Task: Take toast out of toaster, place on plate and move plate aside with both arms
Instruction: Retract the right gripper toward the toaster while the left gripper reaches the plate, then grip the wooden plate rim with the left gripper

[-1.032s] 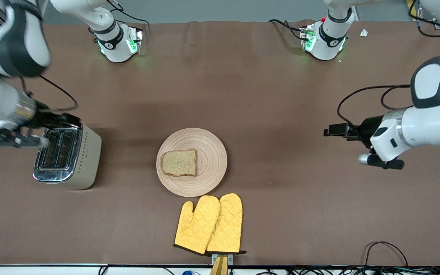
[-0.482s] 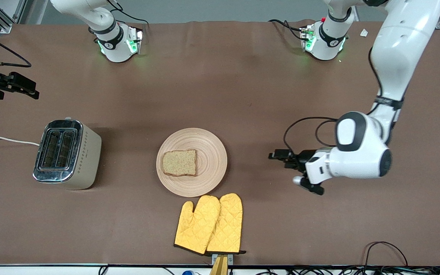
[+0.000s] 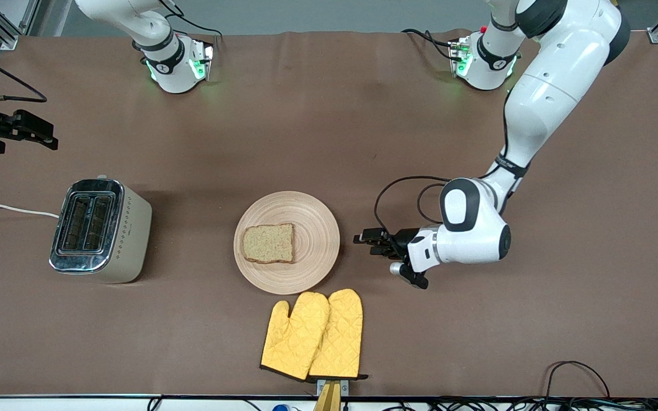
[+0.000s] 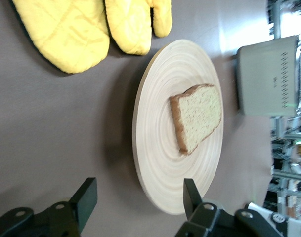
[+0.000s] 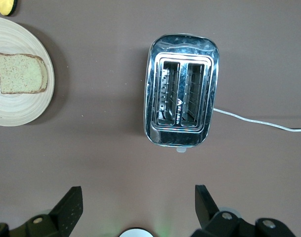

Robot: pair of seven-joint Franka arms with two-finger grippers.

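The toast (image 3: 269, 243) lies flat on the round wooden plate (image 3: 317, 228) in the middle of the table. My left gripper (image 3: 366, 241) is open and empty, low beside the plate's rim toward the left arm's end. In the left wrist view the plate (image 4: 155, 148) and toast (image 4: 197, 118) lie just ahead of the open left gripper (image 4: 139, 200), with one finger level with the rim. My right gripper (image 3: 43, 134) is open and empty, up in the air at the right arm's end. The right wrist view shows the right gripper (image 5: 138, 205) high above the table, with the plate (image 5: 17, 108) and toast (image 5: 19, 73) at the picture's edge.
A steel toaster (image 3: 100, 228) with two empty slots stands toward the right arm's end, with its white cord (image 3: 3, 208) running off the table. It also shows in the right wrist view (image 5: 182, 103). Two yellow oven mitts (image 3: 313, 334) lie nearer the front camera, touching the plate's rim.
The left arm has swung in from the table's end and come down to the plate's rim. The right gripper left the toaster and pulled back to the table's edge, where it now holds still.
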